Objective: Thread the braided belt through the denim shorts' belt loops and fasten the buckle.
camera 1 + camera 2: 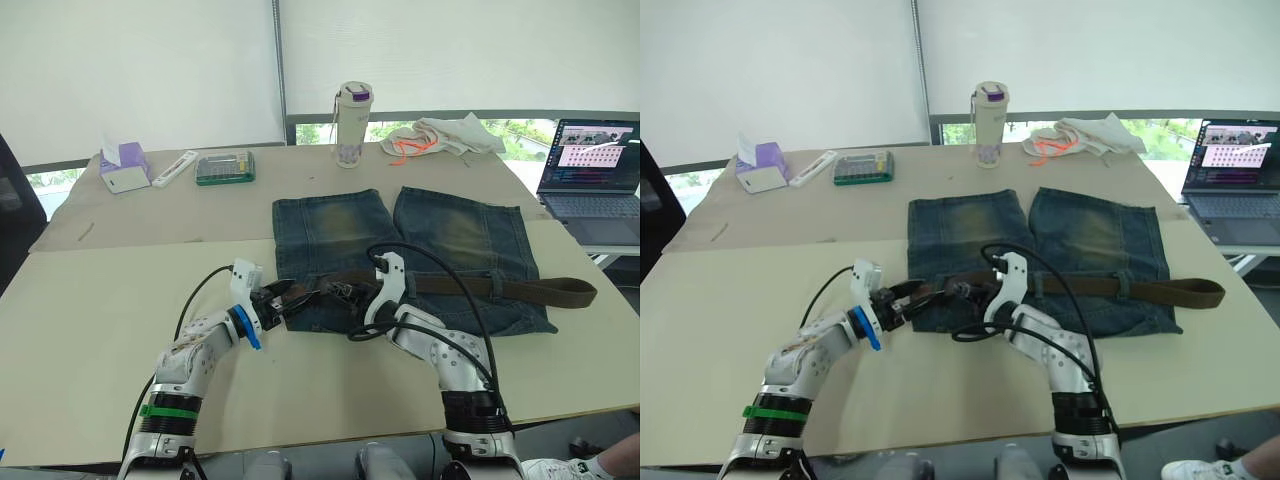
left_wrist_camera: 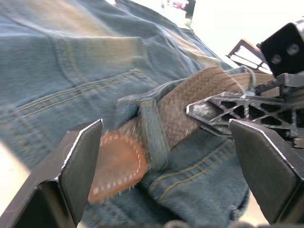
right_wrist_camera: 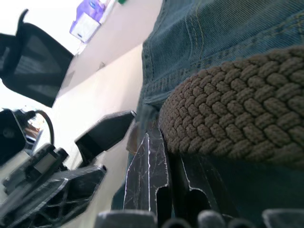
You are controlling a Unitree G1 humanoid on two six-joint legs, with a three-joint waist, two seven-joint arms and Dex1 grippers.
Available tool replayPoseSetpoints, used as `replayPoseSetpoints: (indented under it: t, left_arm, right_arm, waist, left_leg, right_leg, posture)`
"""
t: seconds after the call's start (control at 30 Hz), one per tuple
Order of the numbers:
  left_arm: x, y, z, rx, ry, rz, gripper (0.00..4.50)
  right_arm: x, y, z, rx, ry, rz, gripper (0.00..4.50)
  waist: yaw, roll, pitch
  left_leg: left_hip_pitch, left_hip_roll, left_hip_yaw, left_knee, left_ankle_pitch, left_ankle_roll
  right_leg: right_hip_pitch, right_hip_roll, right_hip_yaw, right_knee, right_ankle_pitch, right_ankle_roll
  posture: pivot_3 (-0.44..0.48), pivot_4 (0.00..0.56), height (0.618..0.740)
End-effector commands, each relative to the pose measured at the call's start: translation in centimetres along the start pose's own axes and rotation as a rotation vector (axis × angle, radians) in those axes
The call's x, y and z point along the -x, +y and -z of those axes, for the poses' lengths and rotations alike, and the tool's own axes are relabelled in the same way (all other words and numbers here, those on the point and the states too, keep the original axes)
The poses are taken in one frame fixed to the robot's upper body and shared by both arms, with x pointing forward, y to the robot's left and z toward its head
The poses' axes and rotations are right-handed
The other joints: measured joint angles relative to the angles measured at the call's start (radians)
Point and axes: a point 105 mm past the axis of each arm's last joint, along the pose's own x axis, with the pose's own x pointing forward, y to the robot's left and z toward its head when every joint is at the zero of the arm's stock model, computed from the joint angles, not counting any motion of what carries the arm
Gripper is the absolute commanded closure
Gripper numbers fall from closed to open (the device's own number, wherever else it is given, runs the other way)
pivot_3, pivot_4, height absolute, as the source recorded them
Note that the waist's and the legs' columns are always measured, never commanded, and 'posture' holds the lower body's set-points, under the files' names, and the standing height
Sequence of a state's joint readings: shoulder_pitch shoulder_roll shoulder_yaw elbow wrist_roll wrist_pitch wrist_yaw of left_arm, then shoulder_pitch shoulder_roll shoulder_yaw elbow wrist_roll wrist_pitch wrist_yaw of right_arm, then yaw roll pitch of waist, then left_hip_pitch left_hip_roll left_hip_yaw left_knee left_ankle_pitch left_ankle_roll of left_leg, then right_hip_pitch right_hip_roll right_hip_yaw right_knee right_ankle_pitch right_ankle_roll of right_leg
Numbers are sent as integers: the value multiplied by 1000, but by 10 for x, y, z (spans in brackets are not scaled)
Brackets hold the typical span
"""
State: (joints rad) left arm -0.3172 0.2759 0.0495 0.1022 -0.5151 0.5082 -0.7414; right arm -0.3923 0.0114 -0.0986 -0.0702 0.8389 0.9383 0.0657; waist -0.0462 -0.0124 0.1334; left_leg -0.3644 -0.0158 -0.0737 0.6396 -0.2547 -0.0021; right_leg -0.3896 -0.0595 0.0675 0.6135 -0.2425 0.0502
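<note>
While the left pincer (image 2: 166, 156) gapes around the braided belt (image 2: 190, 114), the right pincer (image 3: 164, 156) grips it.

A pale table (image 1: 90, 330) fills the foreground — white roller blinds (image 1: 140, 70) cover the windows behind, daylight showing beneath; a black chair (image 1: 15, 215) stands left.

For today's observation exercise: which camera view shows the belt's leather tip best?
The left wrist view: the leather tip pokes out through a belt loop between the open left hand. In both eye views the hands crowd it.
</note>
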Motion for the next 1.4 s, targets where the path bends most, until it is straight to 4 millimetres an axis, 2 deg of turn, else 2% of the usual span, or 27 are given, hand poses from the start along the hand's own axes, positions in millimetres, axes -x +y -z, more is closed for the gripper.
replayPoseSetpoints:
  t: [0.03,0.17,0.37,0.53,0.63,0.73,0.87,1.0,1.1,1.4]
  left_arm:
    - [5,4,-9,15,-44,-20,8]
    - [8,9,-12,44,-72,-47,8]
    - [12,16,-21,141,-154,-87,8]
    - [7,20,-19,295,-187,-116,8]
    - [-2,17,-18,393,-194,-111,8]
    - [-7,12,-18,421,-193,-91,8]
    - [-15,-5,-20,492,-200,-7,8]
    - [-17,-5,-25,528,-235,-2,8]
    - [-16,0,-31,546,-272,-24,821]
    - [-14,3,-32,563,-288,-44,3927]
  right_arm:
    - [-5,13,-14,-55,-61,-61,4500]
    - [-8,15,-11,-86,-52,-80,4500]
    - [-7,14,-25,-211,-140,-124,4500]
    - [-3,24,-28,-243,-147,-210,4500]
    - [0,30,-29,-245,-154,-251,4500]
    - [1,29,-29,-250,-156,-253,4500]
    - [1,30,-25,-224,-136,-251,4500]
    - [0,28,-22,-196,-123,-243,4500]
    - [0,25,-22,-194,-123,-230,4500]
    - [-1,20,-19,-179,-112,-204,4500]
  waist:
    - [0,0,0]
    - [1,0,0]
    - [1,0,0]
    - [2,0,0]
    - [3,0,0]
    - [2,0,0]
    - [1,0,0]
    - [1,0,0]
    - [1,0,0]
    - [2,0,0]
  left_leg:
    - [0,0,0,0,0,0]
    - [0,0,0,0,0,0]
    - [0,0,-1,0,0,0]
    - [0,-1,-1,0,0,0]
    - [-1,-1,-1,0,0,0]
    - [-1,-1,-1,0,0,0]
    - [-1,-1,-1,0,0,0]
    - [-1,-1,-1,0,0,0]
    - [-1,-1,-1,0,0,0]
    - [-1,-1,-1,0,0,0]
  right_leg:
    - [0,0,0,0,0,0]
    - [0,0,0,0,0,0]
    - [0,0,0,0,0,0]
    - [0,-1,0,0,0,0]
    - [0,-1,0,0,0,0]
    - [0,-1,0,0,0,0]
    - [0,0,0,0,0,0]
    - [0,0,0,0,0,0]
    - [0,0,0,0,0,0]
    - [0,0,0,0,0,0]
  posture:
    - [0,150,740]
    - [0,150,740]
    - [0,150,740]
    - [0,150,740]
    - [0,150,740]
    - [0,150,740]
    - [0,150,740]
    - [0,150,740]
    - [0,150,740]
    - [0,150,740]
